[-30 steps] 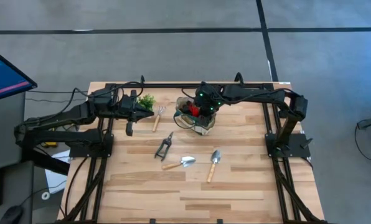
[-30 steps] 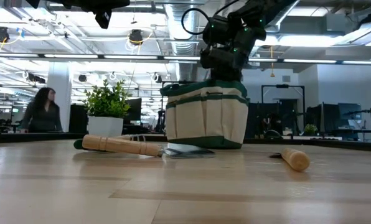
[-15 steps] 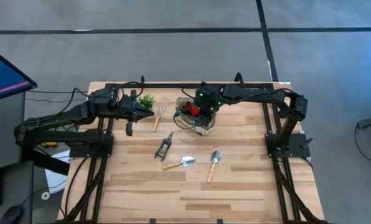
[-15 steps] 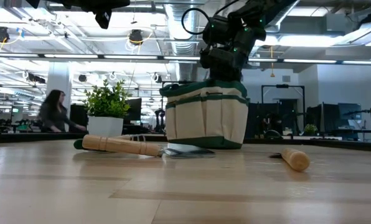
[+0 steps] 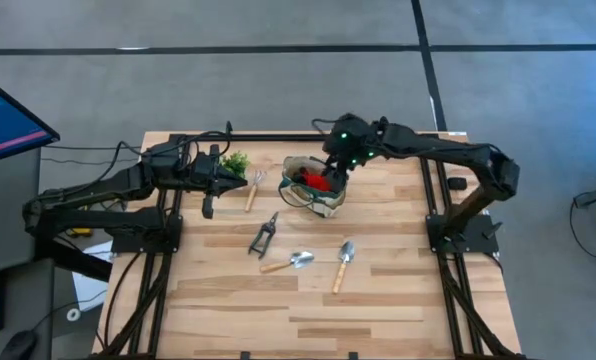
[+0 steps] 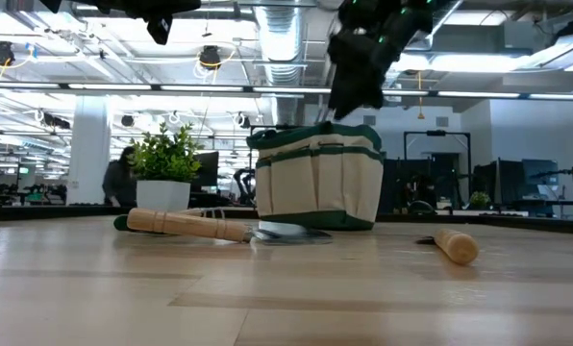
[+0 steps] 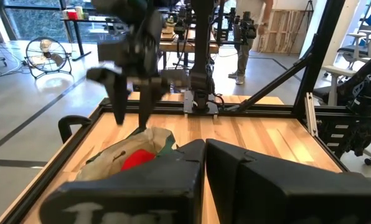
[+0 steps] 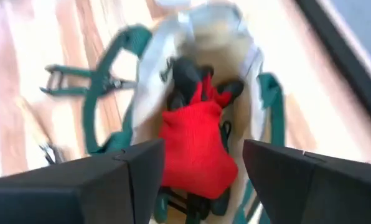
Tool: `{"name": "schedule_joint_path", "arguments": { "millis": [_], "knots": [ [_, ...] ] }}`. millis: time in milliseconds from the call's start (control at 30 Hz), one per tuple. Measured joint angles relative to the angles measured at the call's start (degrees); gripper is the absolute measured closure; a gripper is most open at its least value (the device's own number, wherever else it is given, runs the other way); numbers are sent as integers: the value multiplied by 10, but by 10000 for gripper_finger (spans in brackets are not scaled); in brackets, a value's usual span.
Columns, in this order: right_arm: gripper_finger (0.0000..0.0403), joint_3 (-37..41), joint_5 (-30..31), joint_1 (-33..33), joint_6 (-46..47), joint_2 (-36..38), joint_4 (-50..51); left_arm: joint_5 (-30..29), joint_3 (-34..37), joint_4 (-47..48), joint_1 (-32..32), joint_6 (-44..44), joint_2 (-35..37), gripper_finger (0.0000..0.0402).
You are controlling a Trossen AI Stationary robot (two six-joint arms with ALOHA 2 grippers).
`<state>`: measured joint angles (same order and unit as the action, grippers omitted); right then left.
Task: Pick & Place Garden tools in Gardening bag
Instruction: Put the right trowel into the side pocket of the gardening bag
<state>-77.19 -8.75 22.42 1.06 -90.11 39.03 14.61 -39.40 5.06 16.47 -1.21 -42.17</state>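
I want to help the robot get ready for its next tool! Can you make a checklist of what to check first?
1. Red piece lying inside the gardening bag: ok.
2. Right gripper open and empty above the bag: ok.
3. Bag upright on the table: ok.
4. Tools left out: pruning shears, two trowels, rake: ok.
5. Left gripper shut, waiting near the potted plant: ok.
6. Room in the bag for more: cannot tell.

A fabric bag (image 5: 316, 187) stands near the table's (image 5: 398, 290) far edge, a cloth piece (image 8: 195, 149) inside. A potted plant (image 5: 236, 161) sits left; shears (image 5: 264, 234) and probably two trowels (image 5: 344, 264) lie in front.
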Motion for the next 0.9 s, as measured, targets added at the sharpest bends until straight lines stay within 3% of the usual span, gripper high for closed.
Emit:
{"name": "schedule_joint_path", "arguments": {
  "millis": [467,900],
  "knots": [
    [228,0,-2,-28,0,164,0,0,0,0,0,0,0,399],
    [239,0,-2,-84,54,186,0,1,0,0,0,21,0,399]
  ]
}}
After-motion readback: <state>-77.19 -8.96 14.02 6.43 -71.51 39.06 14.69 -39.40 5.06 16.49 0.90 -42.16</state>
